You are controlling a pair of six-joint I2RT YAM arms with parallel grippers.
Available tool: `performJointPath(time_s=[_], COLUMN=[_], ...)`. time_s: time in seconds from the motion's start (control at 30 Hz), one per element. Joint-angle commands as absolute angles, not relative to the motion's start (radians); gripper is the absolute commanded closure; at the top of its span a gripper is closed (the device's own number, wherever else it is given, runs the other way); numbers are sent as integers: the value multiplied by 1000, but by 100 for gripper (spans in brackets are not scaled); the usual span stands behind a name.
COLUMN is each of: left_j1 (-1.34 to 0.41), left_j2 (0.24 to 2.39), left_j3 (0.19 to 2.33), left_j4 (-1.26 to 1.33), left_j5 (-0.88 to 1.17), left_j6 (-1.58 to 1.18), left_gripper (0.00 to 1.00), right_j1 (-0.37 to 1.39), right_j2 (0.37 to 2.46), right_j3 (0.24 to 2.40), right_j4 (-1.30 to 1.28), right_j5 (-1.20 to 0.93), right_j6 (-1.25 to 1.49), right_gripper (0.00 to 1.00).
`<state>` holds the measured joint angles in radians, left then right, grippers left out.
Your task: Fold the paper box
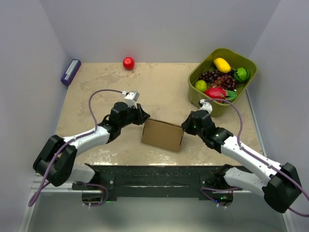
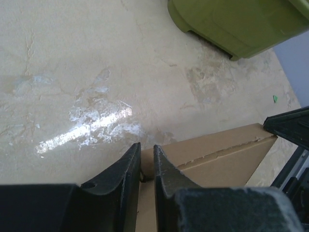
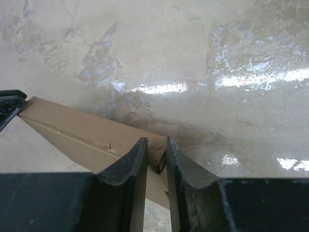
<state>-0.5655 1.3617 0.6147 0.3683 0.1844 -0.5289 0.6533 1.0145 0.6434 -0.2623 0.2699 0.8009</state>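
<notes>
- Paper box (image 1: 162, 135): a brown cardboard panel in the lower centre of the overhead frame, between the two arms and just above the dark base rail. Its long edges run slightly downhill toward the right.
- Left gripper (image 1: 143, 117): meets the box at its upper left corner. In the left wrist view the left gripper (image 2: 146, 147) has its two dark fingers drawn almost together, with only a narrow slot between them. The brown edge of the box (image 2: 217, 150) sits in that slot, so the fingers are pinching the cardboard.
- Right gripper (image 1: 186, 126): meets the box at its right edge. In the right wrist view the right gripper (image 3: 155, 142) likewise shows its fingers close together, clamped on the near corner of the box (image 3: 72, 125). A crease line runs along the panel toward the far end.
- Whether the lower edge of the box touches the table (image 1: 96, 87) cannot be told.
- Green bin (image 1: 219, 108): upper right of the overhead frame, holding mixed fruit, just beyond the right gripper and apart from the box. Its corner appears at the top of the left wrist view (image 2: 231, 24).
- Red ball (image 1: 128, 63): upper centre, near the back wall.
- Purple block (image 1: 71, 71): upper left, against the side wall.
</notes>
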Motion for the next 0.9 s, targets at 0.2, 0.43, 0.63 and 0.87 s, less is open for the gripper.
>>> performJointPath(time_s=[0.2, 0.43, 0.63, 0.87], left_j1=[-589, -591, -591, -589], left_j2=[1296, 1270, 1259, 1200], left_j3=[558, 554, 569, 594], left_j4=[367, 364, 344, 264], left_j5=[267, 265, 267, 212], left_j6=[-508, -506, -492, -440], left_gripper=[83, 83, 70, 15], right_j1=[670, 672, 672, 670], right_j2=[991, 974, 979, 957], right_j3=[644, 643, 641, 617], right_j4=[-149, -150, -186, -190], right_j5=[195, 201, 186, 210], right_j6=[807, 807, 799, 734], right_gripper=[87, 84, 57, 15])
